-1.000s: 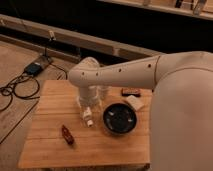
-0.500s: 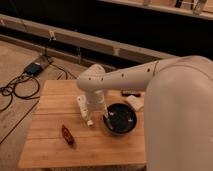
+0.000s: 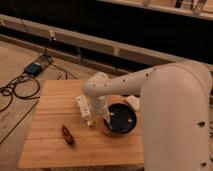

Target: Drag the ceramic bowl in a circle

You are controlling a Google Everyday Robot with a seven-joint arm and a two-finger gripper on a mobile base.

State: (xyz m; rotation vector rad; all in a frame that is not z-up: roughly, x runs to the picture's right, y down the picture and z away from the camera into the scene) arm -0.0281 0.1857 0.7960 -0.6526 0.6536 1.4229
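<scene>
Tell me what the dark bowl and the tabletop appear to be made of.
Bowl: probably glazed ceramic, since it is black and glossy with pale reflections inside. Tabletop: wood with a dull to satin finish, seen as light brown planks with visible seams. The gripper is at the bowl's rim, on the side nearest the table's middle.

You are looking at an arm (image 3: 170,100) cased in smooth, glossy white shells that pick up a warm tint from the room light. Its nearest segment is a very thick, rounded cylinder. This narrows to a slimmer tube ending in a ball-like rounded joint (image 3: 97,87). Small dark dots run in a row along the slimmer tube, and two more mark the thick segment's right edge. Below the joint, the gripper (image 3: 104,117), pale like the rest, sits at the left rim of the ceramic bowl (image 3: 125,121).
</scene>
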